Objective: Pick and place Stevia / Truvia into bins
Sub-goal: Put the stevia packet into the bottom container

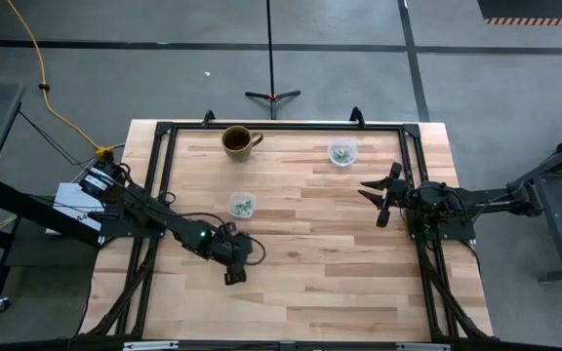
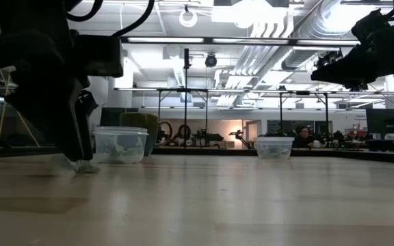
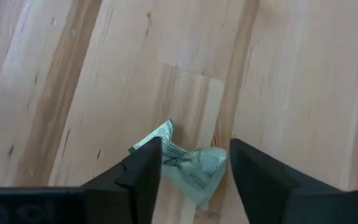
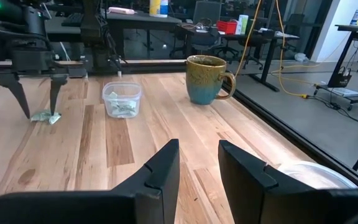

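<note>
Left gripper (image 3: 191, 180): spread open, lowered astride a crumpled sachet (image 3: 194, 167) lying on the table (image 3: 291, 74), just short of the near cup (image 1: 242, 205).
Sachet axis: roughly across the finger gap.
Progress: sachets seen in both cups; this one left.
Right gripper (image 4: 197, 165): parted, empty, raised beside the far cup (image 1: 341, 152).

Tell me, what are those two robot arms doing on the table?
The left gripper is down at the wooden table, its open fingers on either side of a crumpled green-and-white paper sachet; it is not gripped yet. A small clear plastic cup nearby already holds sachets, and so does a second clear cup at the far side. A brown ceramic mug stands at the back. The right gripper hangs open above the table, waiting.
</note>
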